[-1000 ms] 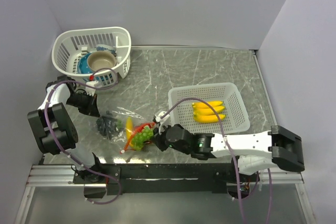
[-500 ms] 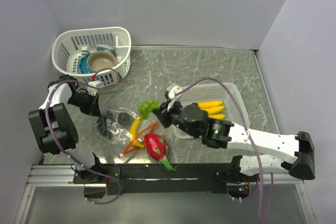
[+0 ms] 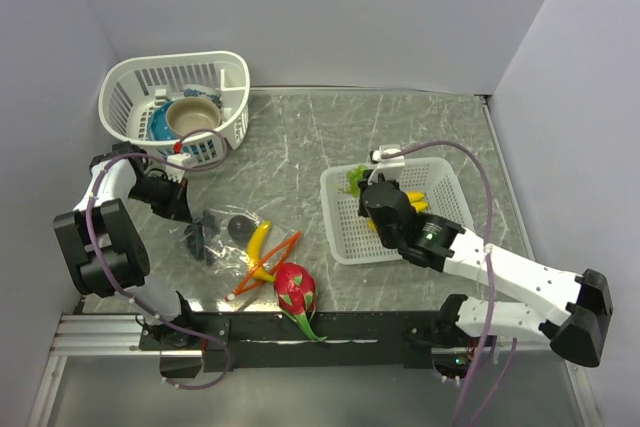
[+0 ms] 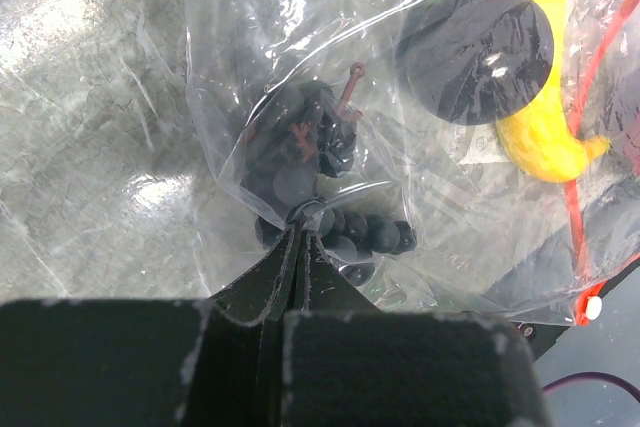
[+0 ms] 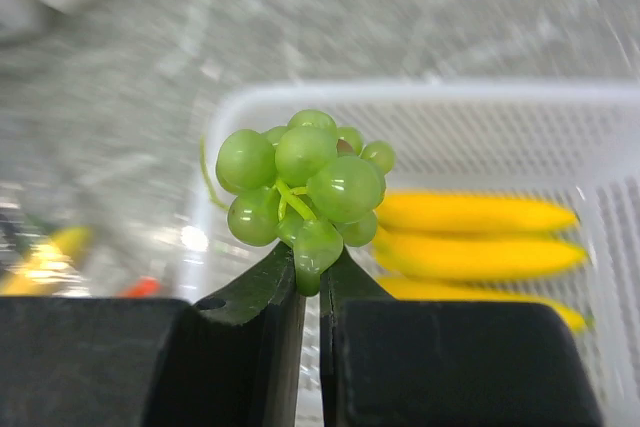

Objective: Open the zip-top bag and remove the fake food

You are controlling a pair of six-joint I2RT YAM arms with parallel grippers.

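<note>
The worktop (image 3: 330, 137) is carrying two white mesh baskets, the left-hand basket (image 3: 215, 57) at the far corner and the right-hand basket (image 3: 335, 217) right of centre. The right gripper (image 3: 362, 185) is now hanging over that basket's far-left corner, having swung there from the bag's mouth within the last second. Its fingers are pinching narrowly on the stem of the green cluster (image 3: 355, 178), above the banana bunch (image 5: 470, 217) already lying inside. The zip-top bag (image 3: 215, 232) is lying limp left of centre, its zip strip (image 3: 278, 250) turned toward the near right. The left gripper (image 3: 183, 209) is still keeping its fingers shut tight on the bag's closed end, beside a dark grape bunch (image 4: 310, 162) under the film. The dragon fruit (image 3: 293, 289), bunched with the cluster a second ago, is now lying just beside the strip, seemingly outside the bag. So one piece is about to be dropped, one more looks freed, while the single banana (image 3: 258, 242) and grapes are probably still waiting. The dragon fruit's green tip is reaching over the near edge onto the black rail (image 3: 350, 325), so it could roll off. Bare worktop is lying between bag and basket for the return.
</note>
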